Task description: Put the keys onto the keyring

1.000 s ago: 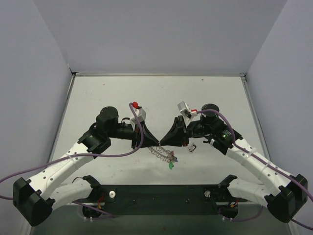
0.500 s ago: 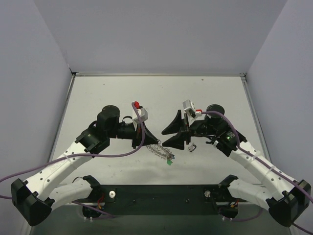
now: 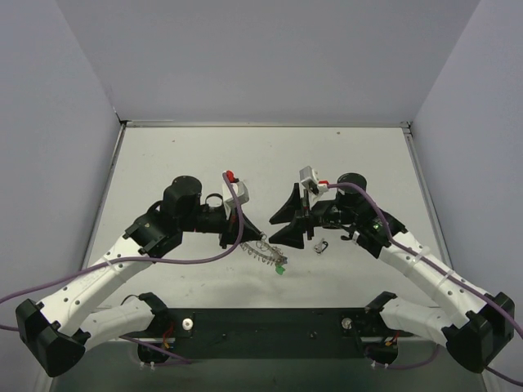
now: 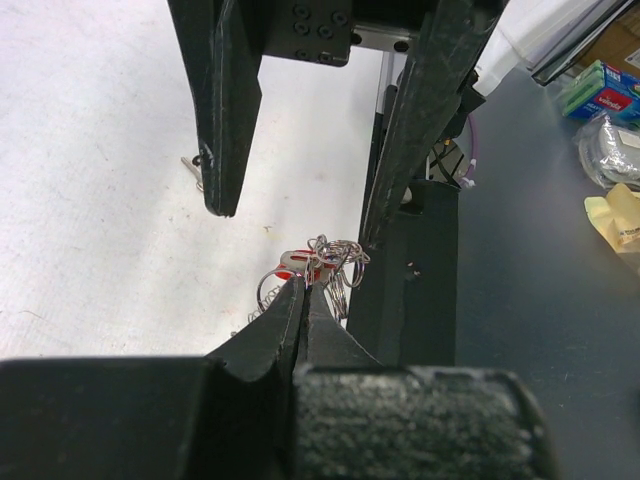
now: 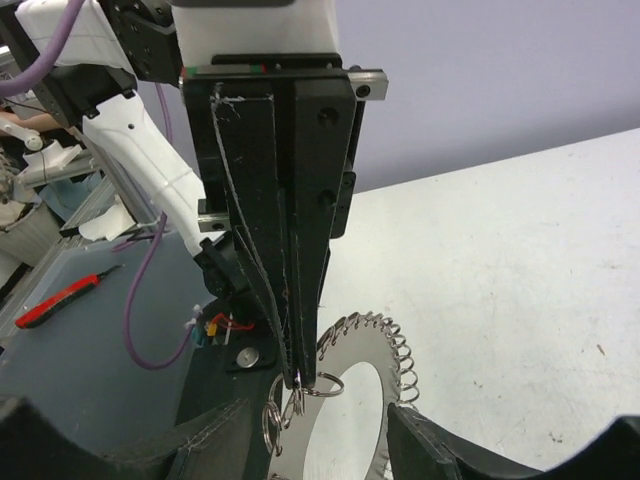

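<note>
Top external view: the left gripper [image 3: 248, 238] has its jaws pressed together on the top of the keyring [image 3: 263, 252], which hangs slack from the tip well above the table [image 3: 204, 155], a green key [image 3: 280, 269] at its lower end. The right gripper [image 3: 272, 230] faces it, just beside, jaws apart and holding nothing. A small dark piece [image 3: 320, 244] lies loose on the table near the right gripper. Left wrist view: the closed fingers pinch a silvery tangle of links, with a red key head [image 4: 297, 262] just beyond; the opposing fingers stand well apart on either side. Right wrist view: the coil hangs below the closed tip along with small split rings [image 5: 300, 392]; whether these are already threaded cannot be told. Judgement: the loop is being presented for threading. The next move calls for the right arm to close in on the held end, with a fine pinch. Room: the far table is open and the side walls [image 3: 73, 163] are well apart. The tight places are the gap between the grippers and the base bar [image 3: 270, 322] near the hanging loop.
</note>
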Available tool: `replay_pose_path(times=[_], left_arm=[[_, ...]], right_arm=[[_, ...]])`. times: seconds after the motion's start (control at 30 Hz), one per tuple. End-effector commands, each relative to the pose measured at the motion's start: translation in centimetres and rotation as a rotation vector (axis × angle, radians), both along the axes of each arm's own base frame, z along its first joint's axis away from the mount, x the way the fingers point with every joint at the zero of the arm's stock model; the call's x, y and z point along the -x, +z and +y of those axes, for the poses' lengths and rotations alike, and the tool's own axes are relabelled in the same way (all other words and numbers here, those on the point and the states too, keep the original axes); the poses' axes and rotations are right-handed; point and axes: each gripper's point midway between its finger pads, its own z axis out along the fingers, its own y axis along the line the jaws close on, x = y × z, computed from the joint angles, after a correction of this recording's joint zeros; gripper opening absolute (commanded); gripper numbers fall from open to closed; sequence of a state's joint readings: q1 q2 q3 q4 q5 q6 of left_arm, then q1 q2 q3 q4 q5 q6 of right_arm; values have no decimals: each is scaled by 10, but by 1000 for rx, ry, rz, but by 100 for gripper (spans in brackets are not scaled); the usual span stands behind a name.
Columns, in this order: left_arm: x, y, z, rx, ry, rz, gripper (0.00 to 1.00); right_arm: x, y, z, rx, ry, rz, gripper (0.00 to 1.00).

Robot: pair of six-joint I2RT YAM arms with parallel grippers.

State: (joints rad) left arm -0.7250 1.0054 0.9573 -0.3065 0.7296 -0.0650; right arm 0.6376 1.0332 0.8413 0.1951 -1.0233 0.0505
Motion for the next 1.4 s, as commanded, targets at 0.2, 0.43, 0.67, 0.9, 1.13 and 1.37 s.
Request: replay_pose_path(times=[0.2,0.43,0.67,0.9,1.13,1.37], left_arm=[[2,47,-5,110,-27,-116,0],[3,49,-6,125,-35,-118,0],[0,41,0,59,-11,-115,26],[-11,34,18,-61,71,-174,66],[-15,22,18,-168,19,-173,66],[-16,25,11,-183,-41,-178,58]], right_arm=[[-4,16,16,-25,21,-63,49],[-9,14,23,-14,12,-32,1],[-12,16,17,7,-34,-56,0],[-11,4,4,168,-21,-56,0],[-3,-6,-2,306,0,-47,0],[13,-16,-7,426,68,-34,0]])
